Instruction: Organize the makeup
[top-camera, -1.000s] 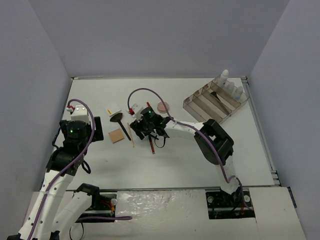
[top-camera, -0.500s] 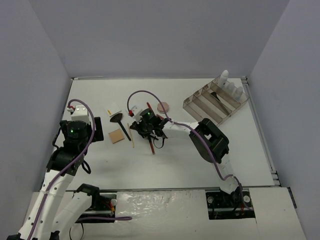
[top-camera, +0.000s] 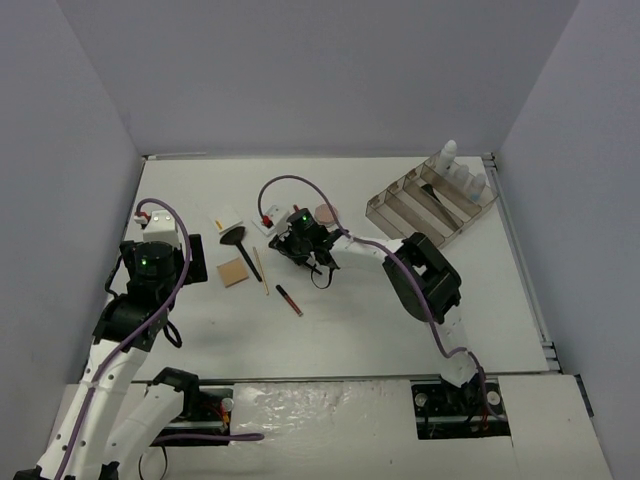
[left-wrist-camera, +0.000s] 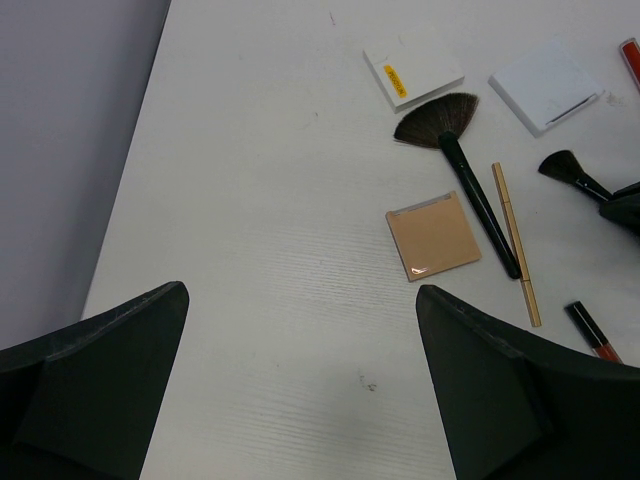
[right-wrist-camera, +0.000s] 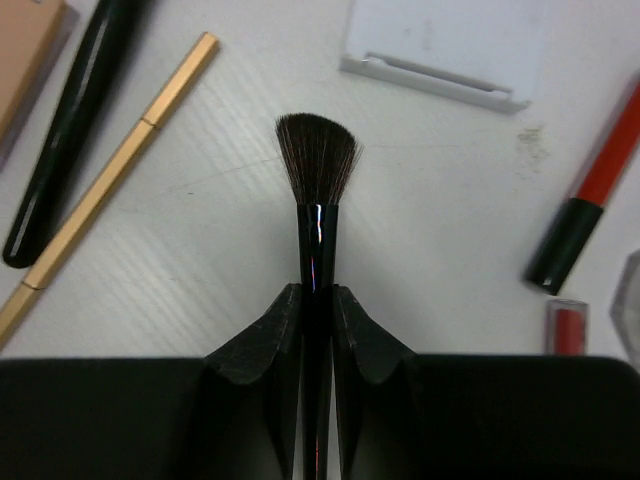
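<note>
My right gripper (right-wrist-camera: 317, 300) is shut on the thin black handle of a small black brush (right-wrist-camera: 317, 160), whose bristles point away over the table. In the top view this gripper (top-camera: 300, 236) sits mid-table. Around it lie a fan brush (left-wrist-camera: 455, 150), a tan pad (left-wrist-camera: 432, 236), a wooden pencil (left-wrist-camera: 515, 240), a red pencil (top-camera: 289, 300), two white pads (left-wrist-camera: 412, 75) (left-wrist-camera: 545, 85) and a pink compact (top-camera: 326, 213). My left gripper (left-wrist-camera: 300, 295) hangs open over bare table, left of the tan pad, with nothing in it.
The smoky divided tray (top-camera: 400, 205) stands at the far right, with white-capped bottles (top-camera: 455, 172) at its far end and a dark item in one slot. A second red-and-black stick (right-wrist-camera: 590, 190) lies right of the held brush. Walls close in on both sides.
The right gripper has shut on the small brush and shifted slightly toward the far side. The red pencil, earlier partly under it, now lies uncovered and turned. The left arm has not moved.
</note>
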